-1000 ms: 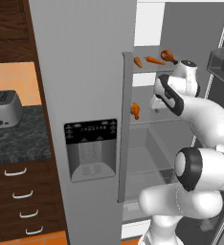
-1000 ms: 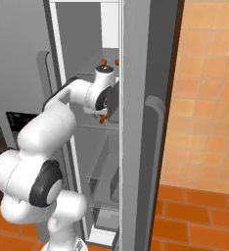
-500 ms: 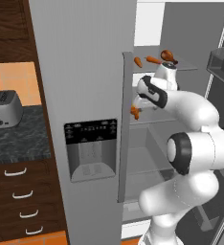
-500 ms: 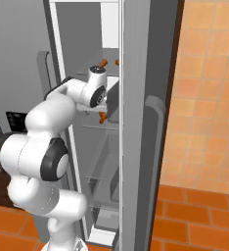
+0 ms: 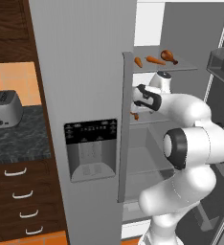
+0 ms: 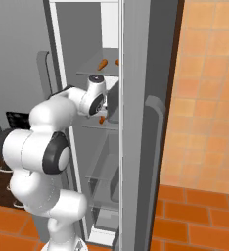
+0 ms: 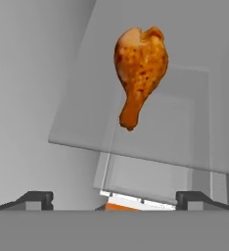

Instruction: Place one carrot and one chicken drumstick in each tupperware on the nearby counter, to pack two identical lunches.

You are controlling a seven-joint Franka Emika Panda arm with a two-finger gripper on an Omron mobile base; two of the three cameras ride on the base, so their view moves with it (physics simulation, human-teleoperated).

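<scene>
End effector (image 7: 114,198) is spread wide and empty inside the fridge, its fingertips (image 7: 35,198) well apart, so nothing is picked up yet. Straight ahead of it, just beyond the tips, a chicken drumstick (image 7: 138,66) lies on a glass shelf (image 7: 185,142), not touched. Above it, on the upper shelf (image 5: 181,67), sit two carrots (image 5: 155,60) and another drumstick (image 5: 168,56). Well off to its left, past the closed fridge door, the worktop (image 5: 18,141) carries a toaster (image 5: 3,109); I cannot see any tupperware there. Judging by this, packing has barely begun: all items remain to be moved.
</scene>
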